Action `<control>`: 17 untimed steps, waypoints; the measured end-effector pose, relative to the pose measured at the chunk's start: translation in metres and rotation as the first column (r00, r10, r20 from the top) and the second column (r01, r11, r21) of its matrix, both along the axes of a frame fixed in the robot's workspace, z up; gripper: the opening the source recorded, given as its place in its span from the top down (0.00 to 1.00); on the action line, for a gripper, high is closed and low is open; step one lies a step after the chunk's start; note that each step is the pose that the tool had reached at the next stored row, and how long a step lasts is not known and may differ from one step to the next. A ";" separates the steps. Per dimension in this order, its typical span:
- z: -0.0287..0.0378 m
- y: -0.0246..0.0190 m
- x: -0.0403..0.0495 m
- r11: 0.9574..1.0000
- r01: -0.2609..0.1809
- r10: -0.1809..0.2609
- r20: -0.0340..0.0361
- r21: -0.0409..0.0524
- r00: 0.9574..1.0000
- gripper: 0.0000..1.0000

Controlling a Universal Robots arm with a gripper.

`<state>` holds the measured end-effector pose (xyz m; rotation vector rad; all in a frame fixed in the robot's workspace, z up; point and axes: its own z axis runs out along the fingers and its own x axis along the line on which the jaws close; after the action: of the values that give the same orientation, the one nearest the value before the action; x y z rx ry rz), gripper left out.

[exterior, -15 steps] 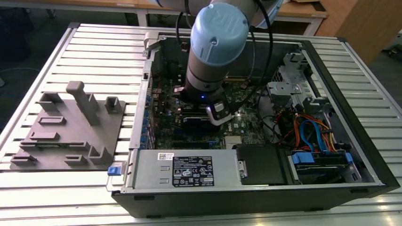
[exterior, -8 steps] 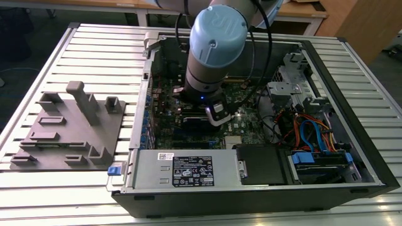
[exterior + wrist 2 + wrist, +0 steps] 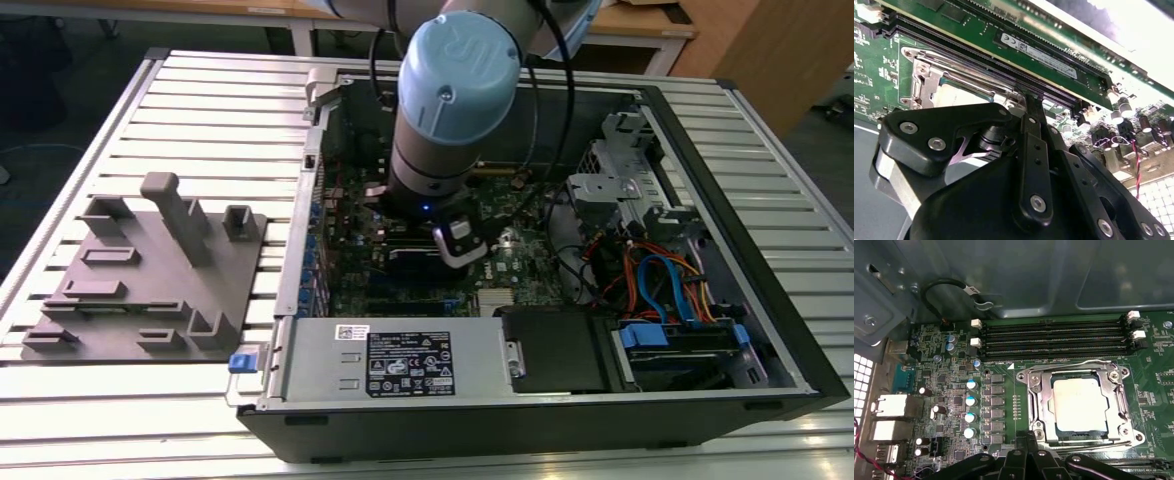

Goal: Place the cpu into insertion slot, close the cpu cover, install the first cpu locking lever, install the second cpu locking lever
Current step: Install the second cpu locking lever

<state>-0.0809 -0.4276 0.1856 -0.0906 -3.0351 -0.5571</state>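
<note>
Black gripper (image 3: 1026,452) fingertips together at the cpu cover (image 3: 1076,407) edge

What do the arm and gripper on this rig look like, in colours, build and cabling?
The arm is a grey cylindrical tube capped by a rounded light-blue joint cover bearing a pale logo, with black cables running along it. At the wrist sits a black housing with a small blue light and a white-and-black bracket. The gripper is matte black, built of flat linkage bars joined by silver screws.

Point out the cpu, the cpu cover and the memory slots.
cpu (image 3: 1081,402): first wrist view, middle of its silvery top.
cpu cover (image 3: 1039,400): first wrist view, one side bar of the metal frame around the chip.
memory slots (image 3: 1054,340): first wrist view, middle of the long black rows.
</note>
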 end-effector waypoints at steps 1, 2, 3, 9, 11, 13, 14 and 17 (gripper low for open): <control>0.0000 0.0000 -0.0002 1.000 0.000 0.000 0.000 0.000 1.000 0.90; 0.0001 0.0001 -0.0005 1.000 0.000 0.000 0.000 0.000 1.000 0.90; 0.0003 0.0001 -0.0009 1.000 0.000 0.000 0.000 0.000 1.000 0.90; 0.0076 0.0000 -0.0029 1.000 0.000 0.000 0.000 0.000 1.000 0.90; 0.0115 0.0000 -0.0033 1.000 0.000 0.000 0.000 0.000 1.000 0.90; 0.0160 0.0000 -0.0037 1.000 0.000 0.000 0.000 0.000 1.000 0.90; 0.0179 0.0001 -0.0037 1.000 0.000 0.000 0.000 0.000 1.000 0.90; 0.0216 0.0001 -0.0038 1.000 0.000 0.000 0.000 0.000 1.000 0.90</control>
<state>-0.0847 -0.4275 0.2072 -0.0906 -3.0351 -0.5573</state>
